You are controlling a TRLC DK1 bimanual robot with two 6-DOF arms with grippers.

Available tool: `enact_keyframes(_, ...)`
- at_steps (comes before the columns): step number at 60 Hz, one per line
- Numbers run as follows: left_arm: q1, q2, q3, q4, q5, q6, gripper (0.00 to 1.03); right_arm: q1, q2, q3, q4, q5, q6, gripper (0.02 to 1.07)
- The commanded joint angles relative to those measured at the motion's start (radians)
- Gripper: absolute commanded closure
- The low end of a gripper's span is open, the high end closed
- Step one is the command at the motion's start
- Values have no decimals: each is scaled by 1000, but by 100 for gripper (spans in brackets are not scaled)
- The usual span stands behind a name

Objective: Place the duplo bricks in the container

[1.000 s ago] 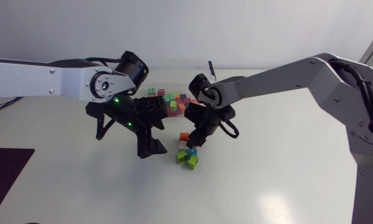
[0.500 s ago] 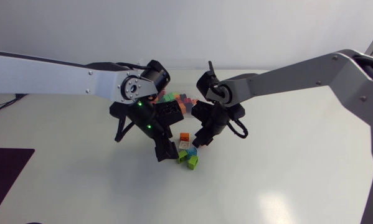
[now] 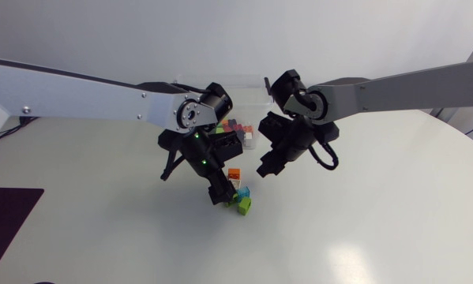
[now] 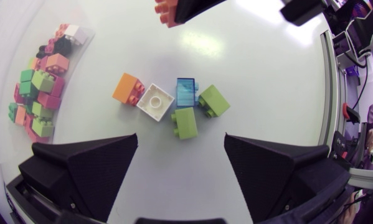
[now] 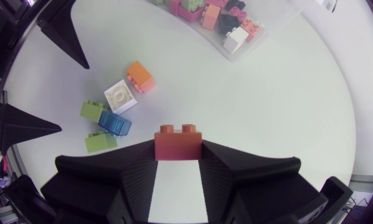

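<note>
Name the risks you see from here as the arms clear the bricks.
1. The red brick sits at the very tips of the right gripper; it might slip before reaching the container.
2. The left gripper hangs open over five bricks packed together; closing could catch two or knock neighbours away.
3. Both grippers are close together above the cluster, so they might collide.

My left claw [image 4: 181,142] hangs over the white bench [image 4: 261,68], its fingers spread wide with nothing between them. Just ahead lies a cluster of five loose bricks. An orange brick [image 4: 127,88] touches a white brick [image 4: 155,101]. Next comes a clear blue brick [image 4: 186,92], with the near green brick [image 4: 185,122] and the far green brick [image 4: 213,101] beside it. Out past the orange one, the clear container [image 4: 86,42] holds a heap of mixed bricks. Farther ahead, my right claw [image 4: 195,5] has a red-orange brick [image 4: 169,9] at its tip.
</note>
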Motion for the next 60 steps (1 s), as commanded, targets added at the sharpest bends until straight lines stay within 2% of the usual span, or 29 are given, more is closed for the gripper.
enact_keyframes(1,-8,42,29,-16,-18,-40,7,-15,-53,-44,11,-10,32,81)
enact_keyframes(26,-41,109,60,-16,-61,-86,13,-91,-237,-102,7,-50,39,81)
enact_keyframes(34,-41,129,72,-16,-61,-95,18,-114,-292,-113,2,-67,39,81)
enact_keyframes(46,-39,152,88,-16,-68,-118,41,-156,-384,-108,-10,-95,45,81)
enact_keyframes(57,-48,169,89,-16,-74,-121,44,-182,-438,-92,-38,-118,45,81)
enact_keyframes(60,-51,178,92,-16,-78,-124,50,-188,-449,-89,-42,-121,44,81)
